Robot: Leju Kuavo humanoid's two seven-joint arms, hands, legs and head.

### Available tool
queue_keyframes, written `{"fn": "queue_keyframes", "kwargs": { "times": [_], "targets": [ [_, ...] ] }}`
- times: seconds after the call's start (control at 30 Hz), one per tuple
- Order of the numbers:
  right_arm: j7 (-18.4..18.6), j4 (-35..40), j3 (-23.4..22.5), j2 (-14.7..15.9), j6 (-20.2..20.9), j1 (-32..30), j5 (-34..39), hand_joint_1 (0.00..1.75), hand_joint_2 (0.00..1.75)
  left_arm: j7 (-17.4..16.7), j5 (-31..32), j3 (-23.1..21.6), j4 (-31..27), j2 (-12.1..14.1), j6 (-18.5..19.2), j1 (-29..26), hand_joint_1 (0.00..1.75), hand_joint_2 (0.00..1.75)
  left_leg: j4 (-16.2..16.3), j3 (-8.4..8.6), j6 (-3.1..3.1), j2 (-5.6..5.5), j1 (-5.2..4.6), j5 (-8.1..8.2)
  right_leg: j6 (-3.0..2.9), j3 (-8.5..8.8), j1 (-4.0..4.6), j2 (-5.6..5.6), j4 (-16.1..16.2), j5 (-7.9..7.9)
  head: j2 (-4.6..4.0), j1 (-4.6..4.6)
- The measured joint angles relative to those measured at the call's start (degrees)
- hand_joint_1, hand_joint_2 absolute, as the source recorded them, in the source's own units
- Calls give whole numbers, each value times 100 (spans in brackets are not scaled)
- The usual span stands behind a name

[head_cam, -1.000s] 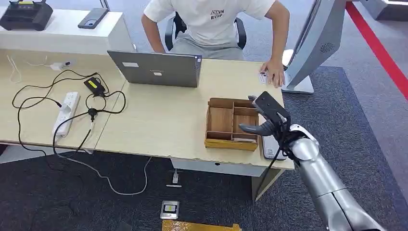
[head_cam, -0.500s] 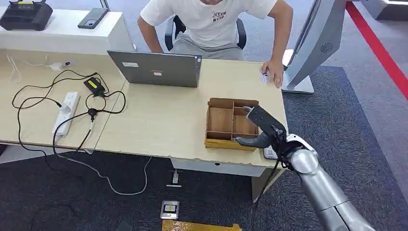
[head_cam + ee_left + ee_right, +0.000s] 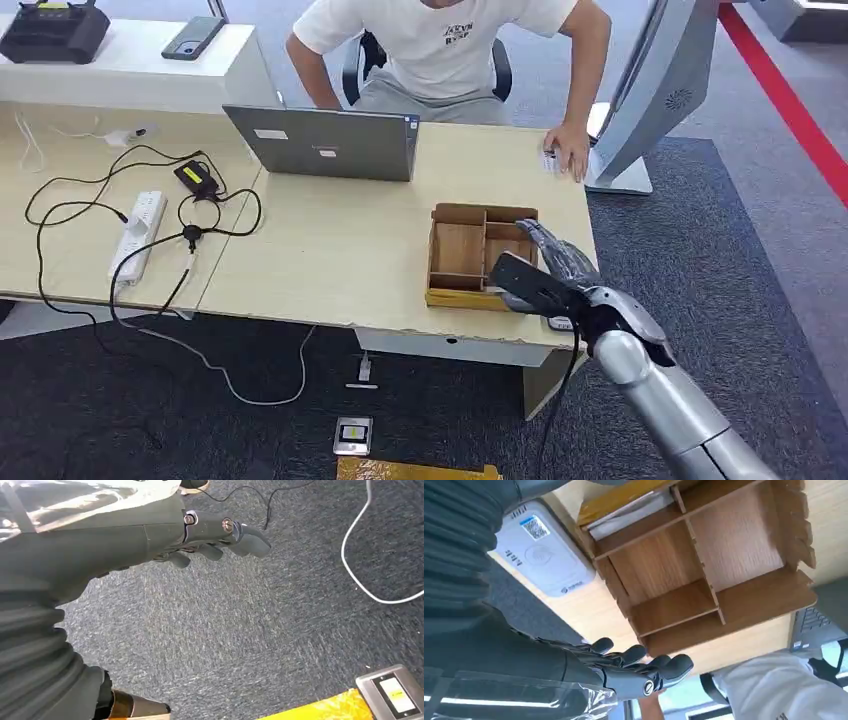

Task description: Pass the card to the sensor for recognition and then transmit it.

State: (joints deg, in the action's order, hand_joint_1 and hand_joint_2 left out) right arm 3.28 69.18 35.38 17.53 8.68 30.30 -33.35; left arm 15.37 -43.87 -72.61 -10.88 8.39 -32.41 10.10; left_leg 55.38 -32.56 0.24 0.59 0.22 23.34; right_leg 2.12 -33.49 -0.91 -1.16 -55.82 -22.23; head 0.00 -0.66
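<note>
The desk [image 3: 330, 250] lies under the right hand [image 3: 545, 275], which hovers above its near right corner. A person sits on the far side, with one hand [image 3: 570, 155] resting on the desktop well beyond the robot's. The wooden tray [image 3: 445, 215] sits directly below and ahead of the right hand. The white sensor [image 3: 541, 555] lies just beside the tray, back toward the wrist and partly under it.

The card [image 3: 624, 515] appears to be the pale flat piece lying in the tray's narrow slot next to the sensor, under the palm rather than at the fingertips. The right hand holds nothing: its fingers are stretched out and apart, clear of the tray. The left hand [image 3: 215, 535] hangs over the carpet and also holds nothing, with its fingers stretched out and open.

The step in hand looks like the pick-up, with recognition and hand-over both not yet done. The next move calls for drawing the fingers back over that slot, lowering them between its thin walls, and pinching the card by its edge.
</note>
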Motion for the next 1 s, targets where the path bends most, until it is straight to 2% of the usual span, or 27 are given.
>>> {"fn": "queue_keyframes", "kwargs": {
  "times": [0.2,0.43,0.67,1.0],
  "targets": [
    [-7,13,142,9,-192,-2,-433,0,175,0,-2,2,0,0,0,0,0,175,0,0,0,0,0,0,0,0,1,0,0,0,0,0],
    [-85,11,252,20,-162,-11,-683,0,175,4,7,2,0,0,22,2,0,175,0,0,0,0,0,0,0,0,0,0,0,0,0,0],
    [9,22,361,20,-153,-42,-1058,0,175,11,-13,7,0,0,37,3,0,175,0,0,0,0,0,0,0,0,0,0,0,0,0,0],
    [-7,-162,514,-190,-1010,-233,-1712,0,175,26,-33,52,0,-4,24,1,0,175,-2,-1,0,0,1,0,-4,0,1,0,0,-3,0,2]
  ]
}}
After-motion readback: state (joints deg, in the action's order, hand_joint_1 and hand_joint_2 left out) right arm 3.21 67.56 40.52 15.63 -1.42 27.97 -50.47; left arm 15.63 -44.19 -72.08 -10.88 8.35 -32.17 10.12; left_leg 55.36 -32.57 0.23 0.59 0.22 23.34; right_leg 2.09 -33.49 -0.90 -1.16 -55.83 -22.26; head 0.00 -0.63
